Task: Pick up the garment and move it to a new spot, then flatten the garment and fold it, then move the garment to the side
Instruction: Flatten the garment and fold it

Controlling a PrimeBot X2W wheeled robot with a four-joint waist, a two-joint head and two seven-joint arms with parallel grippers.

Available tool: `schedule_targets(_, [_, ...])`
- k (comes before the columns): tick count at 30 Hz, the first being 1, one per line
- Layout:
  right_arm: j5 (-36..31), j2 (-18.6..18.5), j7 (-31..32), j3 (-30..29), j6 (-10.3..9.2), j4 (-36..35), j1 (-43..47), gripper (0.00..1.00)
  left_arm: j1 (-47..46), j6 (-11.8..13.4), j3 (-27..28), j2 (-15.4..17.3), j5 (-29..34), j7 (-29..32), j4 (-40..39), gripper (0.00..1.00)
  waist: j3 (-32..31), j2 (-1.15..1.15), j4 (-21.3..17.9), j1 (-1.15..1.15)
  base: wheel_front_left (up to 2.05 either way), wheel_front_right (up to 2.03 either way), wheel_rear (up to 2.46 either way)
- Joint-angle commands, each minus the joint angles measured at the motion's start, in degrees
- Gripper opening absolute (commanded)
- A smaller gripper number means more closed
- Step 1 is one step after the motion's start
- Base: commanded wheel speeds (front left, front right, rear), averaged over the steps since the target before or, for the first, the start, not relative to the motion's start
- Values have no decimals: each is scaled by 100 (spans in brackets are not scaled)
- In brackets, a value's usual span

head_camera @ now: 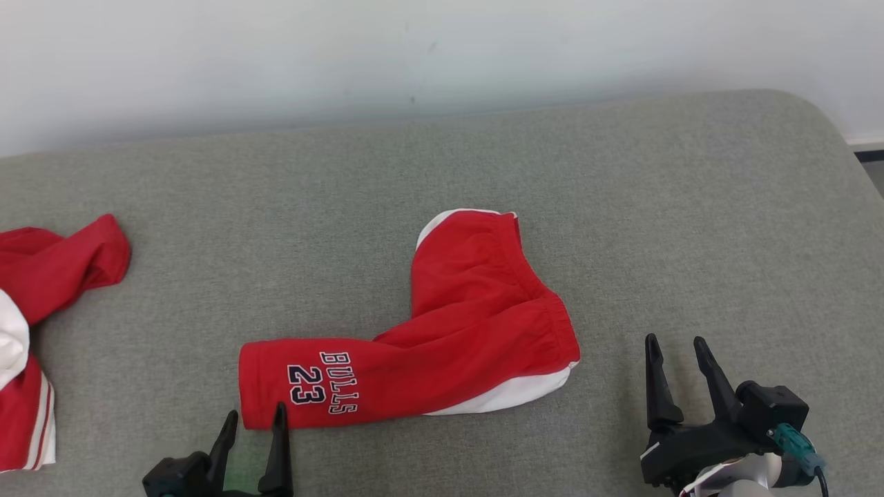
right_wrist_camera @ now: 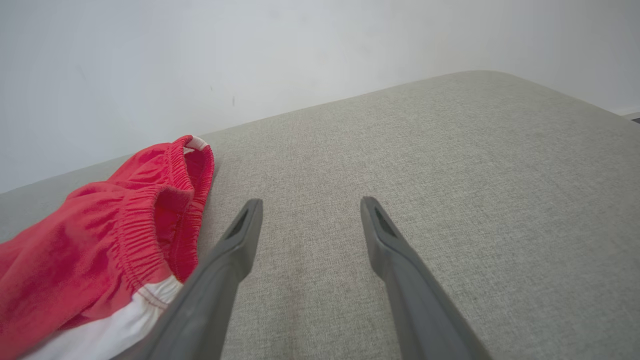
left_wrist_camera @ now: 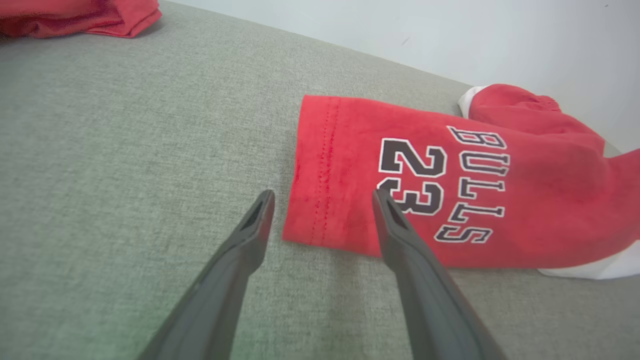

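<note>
The garment (head_camera: 442, 331) is a pair of red shorts with white side panels and "BULLS 23" print, lying bent on the grey cushion, one leg pointing left, the waistband at the right. My left gripper (head_camera: 254, 419) is open just at the front corner of that leg hem (left_wrist_camera: 320, 175), with nothing between its fingers. My right gripper (head_camera: 675, 343) stands open over bare cushion to the right of the waistband (right_wrist_camera: 150, 220). In the right wrist view the elastic waistband and a white panel (right_wrist_camera: 115, 330) lie left of the fingers.
A second red and white garment (head_camera: 41, 310) lies bunched at the cushion's left edge, also in the left wrist view's top left corner (left_wrist_camera: 80, 17). A pale wall (head_camera: 414, 55) runs behind the cushion (head_camera: 690, 207), whose rounded corner is at far right.
</note>
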Motion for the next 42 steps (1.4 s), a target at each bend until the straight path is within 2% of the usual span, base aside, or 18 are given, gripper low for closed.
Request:
schedule_targets(1, [-22,11,-1,5,-13,-20,-16,100,-79,9,21,-3,52,-17,18,100,70,0,-65,0,0,0,0])
schedule_targets(6, [-48,13,-1,-11,-13,-73,-33,100,-131,9,15,-4,75,-17,-7,98,160,0,-106,0,0,0,0])
schedule_targets(7, [-50,12,-1,-19,-13,-78,-39,100,-142,9,3,-7,51,-17,8,78,171,0,-103,0,0,0,0])
schedule_targets(8, [-52,12,-1,-24,-13,-82,-40,100,-156,9,-12,-8,52,-17,13,49,179,0,-96,0,0,0,0])
schedule_targets(9, [-55,13,-1,-28,-13,-85,-41,100,-163,9,-21,-7,50,-18,13,37,182,0,-87,0,0,0,0])
schedule_targets(10, [-58,13,-1,-25,-13,-82,-42,100,-165,9,-16,-6,54,-18,-48,9,184,0,-75,0,0,0,0])
schedule_targets(11, [-63,13,-1,-19,-13,-78,-47,100,-164,9,-39,-9,78,-17,-116,0,183,0,-60,0,0,0,0])
schedule_targets(16, [24,12,-1,13,-13,-17,-6,100,-28,9,-197,8,128,-18,-643,0,61,0,82,0,0,0,0])
schedule_targets(25, [320,13,-1,107,-13,126,203,100,320,9,-913,271,77,-18,-1927,0,-485,0,579,0,0,0,0])
schedule_targets(32, [508,12,-1,135,-13,184,315,100,623,9,-1266,353,63,-17,-2073,0,-650,0,863,0,0,0,0])
schedule_targets(42, [428,11,-1,58,-13,116,236,100,767,9,-1476,282,-85,-17,-1701,0,-432,0,873,0,0,0,0])
